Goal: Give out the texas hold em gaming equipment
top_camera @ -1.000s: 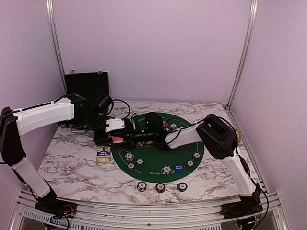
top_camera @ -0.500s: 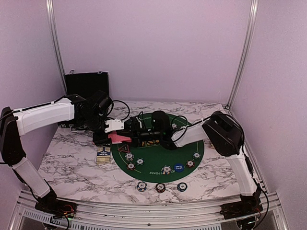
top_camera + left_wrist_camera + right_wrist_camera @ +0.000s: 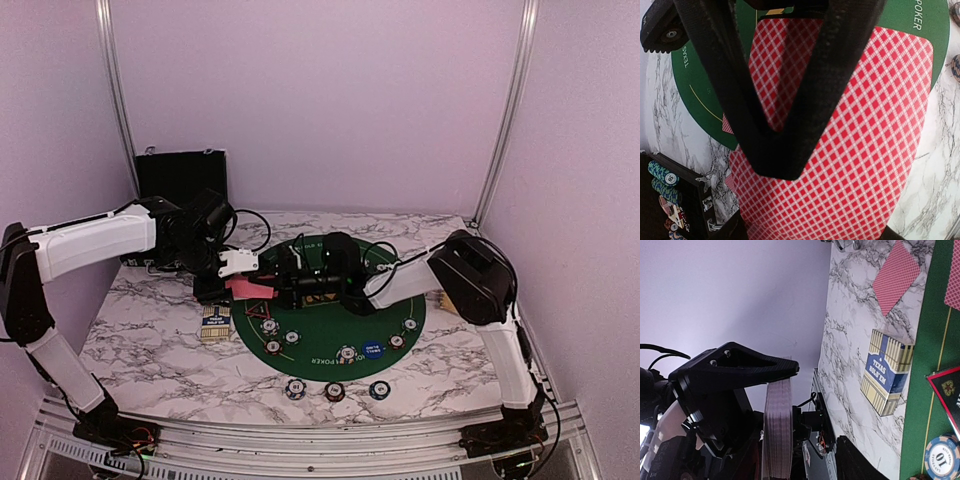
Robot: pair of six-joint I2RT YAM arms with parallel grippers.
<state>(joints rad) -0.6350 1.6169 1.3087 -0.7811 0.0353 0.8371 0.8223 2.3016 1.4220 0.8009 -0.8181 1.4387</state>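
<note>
My left gripper (image 3: 243, 280) is shut on a deck of red-backed cards (image 3: 247, 289) held over the left edge of the green mat (image 3: 330, 330). In the left wrist view the deck (image 3: 865, 150) fills the frame under my black finger (image 3: 775, 150). My right gripper (image 3: 290, 285) is open, level with the deck's end; in the right wrist view the deck's edge (image 3: 777, 430) stands between its jaws. Striped chips (image 3: 346, 353), a blue disc (image 3: 372, 349) and the red-rimmed triangle (image 3: 262, 308) lie on the mat. One card (image 3: 896, 277) lies on the marble.
A blue and tan card box (image 3: 215, 322) lies left of the mat. Three chips (image 3: 334, 390) sit in a row on the marble near the front edge. The open black case (image 3: 180, 175) stands at the back left, with chips (image 3: 660, 175) inside.
My right gripper has drawn back a little to the right, and its elbow has swung right. More of the red deck now shows. The left arm has stayed put.
</note>
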